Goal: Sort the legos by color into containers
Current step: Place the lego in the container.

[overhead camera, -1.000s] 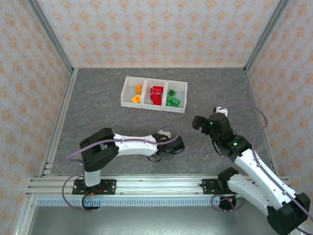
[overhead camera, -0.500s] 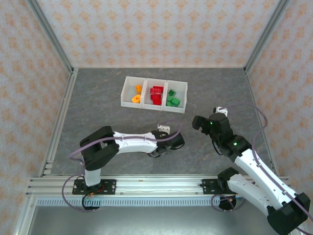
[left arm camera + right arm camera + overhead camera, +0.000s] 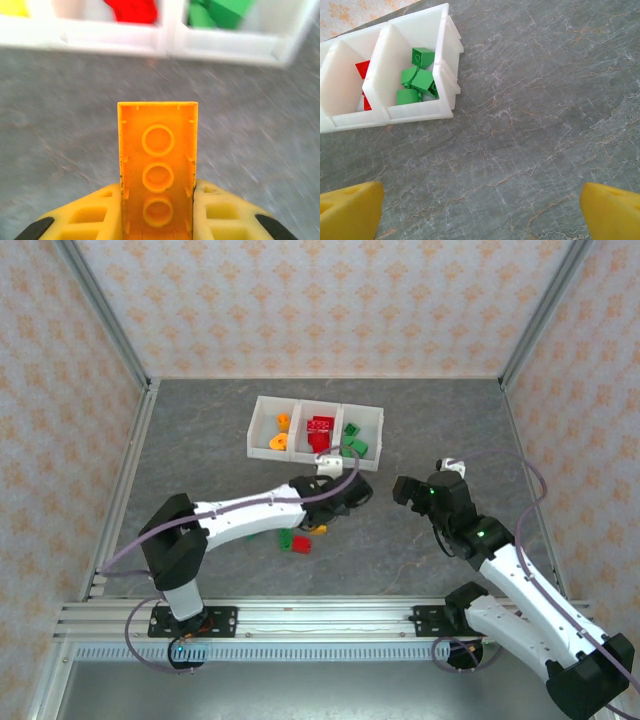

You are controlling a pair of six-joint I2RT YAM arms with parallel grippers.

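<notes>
My left gripper [image 3: 157,197] is shut on an orange-yellow lego [image 3: 157,165], held with its hollow underside facing the camera. In the top view this gripper [image 3: 345,492] hovers just in front of the containers [image 3: 263,410]. The left bin holds orange legos [image 3: 281,437], the middle bin red legos [image 3: 320,430] and the right bin green legos [image 3: 353,445]. Loose on the table lie a green lego [image 3: 286,538], a red lego [image 3: 301,546] and an orange lego [image 3: 318,530]. My right gripper [image 3: 480,210] is open over bare table, right of the containers [image 3: 445,75].
The grey marbled table [image 3: 200,470] is fenced by patterned walls and metal posts [image 3: 105,310]. A rail [image 3: 300,615] runs along the near edge by the arm bases. The left arm's links [image 3: 240,520] stretch across the table's front centre.
My left arm has swung from the front of the table up toward the containers with the orange-yellow lego, uncovering the loose legos behind it. The right arm has stayed still.
</notes>
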